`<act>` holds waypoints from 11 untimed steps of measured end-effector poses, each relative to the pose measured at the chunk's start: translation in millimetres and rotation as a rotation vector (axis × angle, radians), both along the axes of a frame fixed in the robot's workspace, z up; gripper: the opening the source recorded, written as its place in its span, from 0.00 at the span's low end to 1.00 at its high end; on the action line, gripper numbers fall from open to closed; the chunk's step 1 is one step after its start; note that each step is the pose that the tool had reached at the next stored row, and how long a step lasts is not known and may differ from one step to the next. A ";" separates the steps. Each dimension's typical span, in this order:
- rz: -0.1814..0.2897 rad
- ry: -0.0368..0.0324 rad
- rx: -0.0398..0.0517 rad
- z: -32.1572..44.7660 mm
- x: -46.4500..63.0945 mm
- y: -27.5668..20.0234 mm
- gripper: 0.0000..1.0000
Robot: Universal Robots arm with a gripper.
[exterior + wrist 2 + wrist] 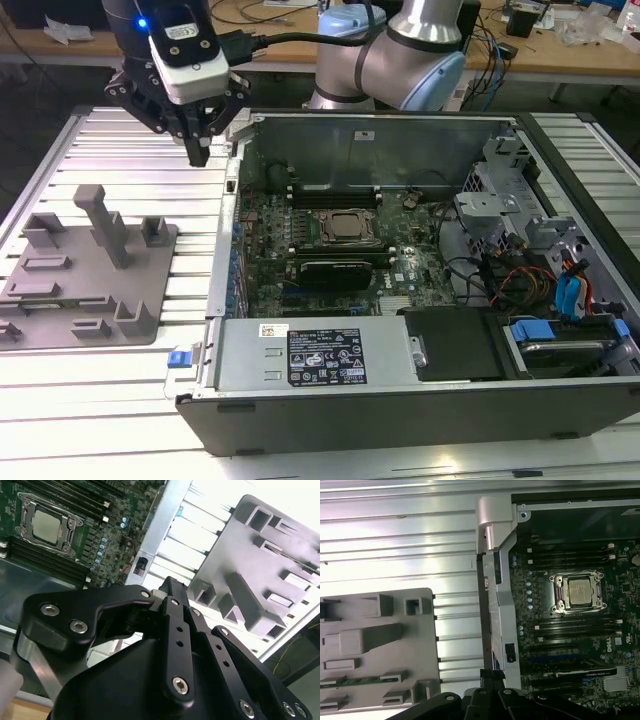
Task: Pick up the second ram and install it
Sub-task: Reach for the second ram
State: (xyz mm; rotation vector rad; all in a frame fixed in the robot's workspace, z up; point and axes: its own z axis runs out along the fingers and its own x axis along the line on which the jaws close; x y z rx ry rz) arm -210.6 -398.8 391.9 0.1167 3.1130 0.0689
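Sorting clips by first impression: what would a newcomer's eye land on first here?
The open computer case dominates the exterior view's right, a silver processor in its socket mid-board. The gripper hangs over the slatted table just outside the case's wall, jaws together. On the exterior view's left lies a grey fixture tray; in the first wrist view a thin green stick sits in one of its slots.

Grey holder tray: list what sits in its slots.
A thin green memory stick sits in one slot of the tray, seen in the first wrist view. The slot's walls cover its lower part.
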 end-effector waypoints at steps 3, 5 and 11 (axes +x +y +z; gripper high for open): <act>0.000 -0.0002 0.0000 -0.2 -9.0 0.0 0.08; 0.000 -0.0007 0.0000 -0.3 -15.4 0.0 0.08; 0.000 -0.0029 0.0000 -0.7 -32.6 0.0 0.08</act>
